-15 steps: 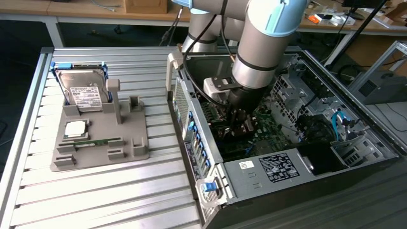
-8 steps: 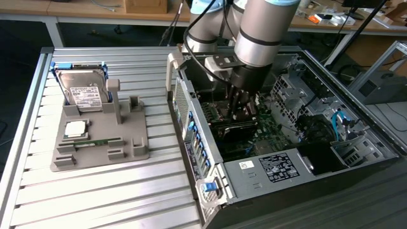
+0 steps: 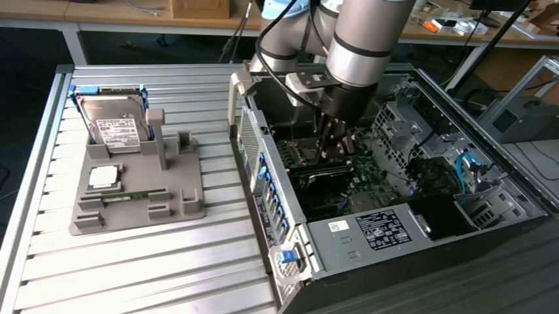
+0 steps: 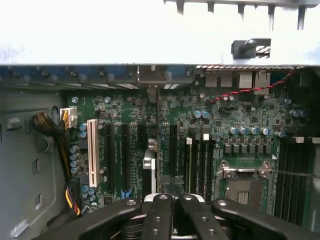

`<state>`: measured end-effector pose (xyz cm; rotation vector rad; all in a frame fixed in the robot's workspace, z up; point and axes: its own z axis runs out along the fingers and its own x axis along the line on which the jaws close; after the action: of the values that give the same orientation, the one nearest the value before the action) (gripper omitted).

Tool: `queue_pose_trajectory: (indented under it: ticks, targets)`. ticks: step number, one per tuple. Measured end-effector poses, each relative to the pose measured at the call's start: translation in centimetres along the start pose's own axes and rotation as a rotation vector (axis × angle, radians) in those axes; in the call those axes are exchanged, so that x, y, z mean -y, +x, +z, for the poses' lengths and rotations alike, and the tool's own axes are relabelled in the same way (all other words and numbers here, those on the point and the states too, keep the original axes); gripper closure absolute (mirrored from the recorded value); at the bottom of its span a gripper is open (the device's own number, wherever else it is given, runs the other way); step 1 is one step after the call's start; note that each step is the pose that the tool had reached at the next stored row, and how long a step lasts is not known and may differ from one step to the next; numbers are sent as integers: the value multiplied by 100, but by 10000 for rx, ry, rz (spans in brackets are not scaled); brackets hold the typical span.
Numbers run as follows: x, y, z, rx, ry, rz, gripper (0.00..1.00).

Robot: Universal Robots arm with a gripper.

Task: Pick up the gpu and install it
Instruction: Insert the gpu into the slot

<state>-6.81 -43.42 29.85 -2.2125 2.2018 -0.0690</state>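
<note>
Tray (image 3: pixel 188 209) at the exterior view's left sits on a slatted metal table (image 3: pixel 131 261). It holds a hard drive (image 3: pixel 118 127) standing on edge, a square chip (image 3: pixel 105 175) and a narrow memory stick (image 3: pixel 131 195) lying flat. To the right of the tray is an open computer case (image 3: pixel 367 229). The arm (image 3: pixel 362 39) reaches down into it, cut off at the top of the picture. The gripper (image 3: pixel 336 147) hangs low over the motherboard, and in this view its tips are dark against the parts behind and hard to make out.

In the wrist view a yellow and black cable bundle (image 4: pixel 62 145) comes first, then a white slot (image 4: pixel 92 150) and a row of dark slots. Past these, the gpu (image 4: pixel 159 130) appears edge-on as a thin dark upright line over the motherboard (image 4: pixel 240 115), so its face is hidden. The fingers (image 4: pixel 162 215) are pressed together, beside the near end of the gpu. Whether its lower edge sits in a slot cannot be told.
</note>
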Motion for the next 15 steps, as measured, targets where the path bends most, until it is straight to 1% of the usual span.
queue_pose_trajectory:
  ticks: [4, 5, 8, 12, 13, 15]
  targets:
    - [138, 32, 23, 1, -136, -6, 89]
    - [215, 37, 37, 3, -201, -14, 89]
    - [340, 40, 58, 5, -297, -32, 89]
    - [494, 41, 77, 5, -389, -55, 89]
    - [522, 41, 79, 5, -404, -61, 89]
    - [537, 42, 80, 4, -411, -63, 89]
